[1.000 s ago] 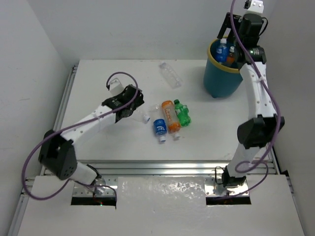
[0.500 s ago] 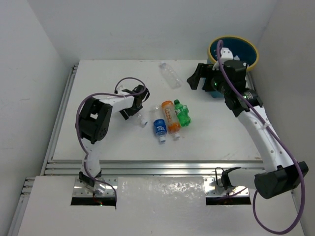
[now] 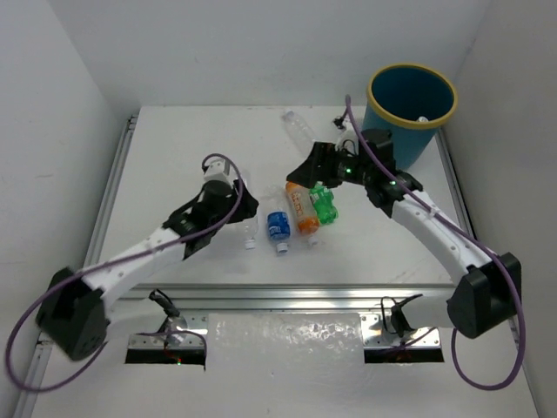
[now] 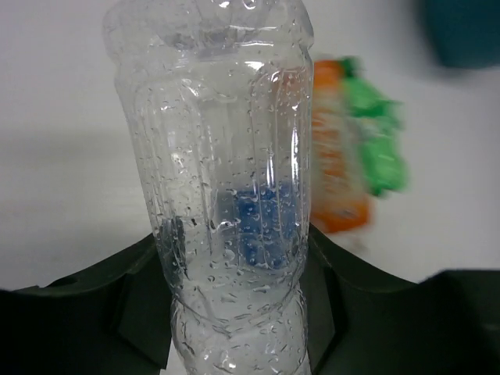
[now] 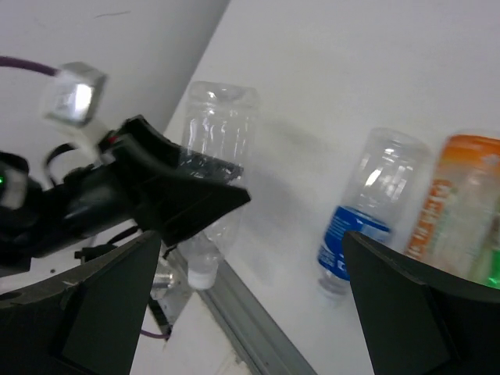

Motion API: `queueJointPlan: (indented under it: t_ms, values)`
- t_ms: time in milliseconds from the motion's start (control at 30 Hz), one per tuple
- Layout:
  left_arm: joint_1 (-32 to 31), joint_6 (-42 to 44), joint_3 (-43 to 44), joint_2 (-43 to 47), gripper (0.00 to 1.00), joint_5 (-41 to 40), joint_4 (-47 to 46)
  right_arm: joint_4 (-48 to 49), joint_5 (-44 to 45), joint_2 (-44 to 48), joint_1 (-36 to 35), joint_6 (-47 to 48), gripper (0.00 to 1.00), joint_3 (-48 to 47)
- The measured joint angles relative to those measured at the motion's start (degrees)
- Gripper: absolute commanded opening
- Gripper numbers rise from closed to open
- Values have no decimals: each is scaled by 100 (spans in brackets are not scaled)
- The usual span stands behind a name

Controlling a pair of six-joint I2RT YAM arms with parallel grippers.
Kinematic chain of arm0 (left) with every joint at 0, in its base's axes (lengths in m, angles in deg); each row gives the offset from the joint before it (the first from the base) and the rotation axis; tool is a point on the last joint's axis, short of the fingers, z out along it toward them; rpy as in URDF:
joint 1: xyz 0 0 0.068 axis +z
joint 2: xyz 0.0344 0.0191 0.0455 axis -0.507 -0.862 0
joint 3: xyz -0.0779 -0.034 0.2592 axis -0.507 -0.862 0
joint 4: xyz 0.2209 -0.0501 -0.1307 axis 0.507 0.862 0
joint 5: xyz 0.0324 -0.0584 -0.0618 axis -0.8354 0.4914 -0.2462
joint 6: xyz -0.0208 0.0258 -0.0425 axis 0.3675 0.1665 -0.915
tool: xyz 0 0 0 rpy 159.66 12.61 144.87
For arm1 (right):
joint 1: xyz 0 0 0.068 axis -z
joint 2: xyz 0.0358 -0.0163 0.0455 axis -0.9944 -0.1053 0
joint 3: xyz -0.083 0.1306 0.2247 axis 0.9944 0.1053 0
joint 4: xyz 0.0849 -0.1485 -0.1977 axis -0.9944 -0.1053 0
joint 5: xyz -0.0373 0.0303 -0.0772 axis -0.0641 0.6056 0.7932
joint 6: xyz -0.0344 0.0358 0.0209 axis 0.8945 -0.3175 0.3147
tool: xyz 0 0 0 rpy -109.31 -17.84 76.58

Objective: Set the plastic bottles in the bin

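A white table (image 3: 174,157) carries everything, with two arms reaching over it. At its far right corner stands one teal bin (image 3: 422,144) with a yellow rim; what lies inside is too small to tell. Five plastic bottles show outside the bin. One clear bottle (image 4: 226,180) sits pinched between the jaws of the left gripper (image 3: 244,212), its cap pointing toward the near edge. Just to its right lie three side by side: one blue-labelled bottle (image 3: 278,228), one orange bottle (image 3: 302,209) and one green bottle (image 3: 325,205). A second clear bottle (image 3: 301,132) lies apart, farther back. The right gripper (image 3: 306,170) hovers near the orange and green ones, jaws spread wide, gripping nothing.
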Motion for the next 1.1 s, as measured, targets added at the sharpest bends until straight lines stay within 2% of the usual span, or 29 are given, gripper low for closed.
queueJointPlan:
  t_ms: [67, 167, 300, 533, 567, 600, 667, 700, 733, 800, 933, 1033, 1100]
  values:
    - [-20, 404, -509, 881, 17, 791, -815, 323, -101, -256, -249, -188, 99, -15]
    - [-7, 737, -800, 1370, 17, 1764, -1602, 632, -105, -610, -640, -380, 99, -57]
    - [15, 855, -927, 1259, 20, 2817, -2225, 782, -24, -793, -1008, -570, 99, -57]
    - [24, 807, -1091, 1222, 30, 3812, -2785, 1180, 109, -793, -1263, -826, 97, -57]
    - [24, 785, -1091, 1222, 34, 3891, -2857, 1241, 120, -793, -1283, -861, 85, -57]
    - [24, 772, -1091, 1217, 38, 3963, -2931, 1316, 120, -793, -1298, -907, 68, -55]
    - [24, 745, -1093, 1202, 54, 4022, -2999, 1497, 57, -793, -1320, -977, 24, -55]
    - [24, 721, -1093, 1202, 72, 4028, -3025, 1552, 46, -791, -1344, -981, 4, -55]
    - [24, 708, -1080, 1209, 81, 3998, -3023, 1572, 85, -796, -1344, -988, 0, -55]
    - [24, 664, -1036, 1215, 96, 3821, -2883, 1537, 155, -800, -1349, -970, 0, -55]
    - [17, 621, -518, 1169, 98, 2883, -1878, 824, 713, -811, -1311, -610, 0, -358]
    - [-31, 378, 247, 1023, 99, 1980, -914, 9, 1464, -962, -1080, -256, 0, -1220]
    - [-15, 214, 590, 1058, 100, 1314, -352, -450, 1847, -1102, -560, -105, 0, -1941]
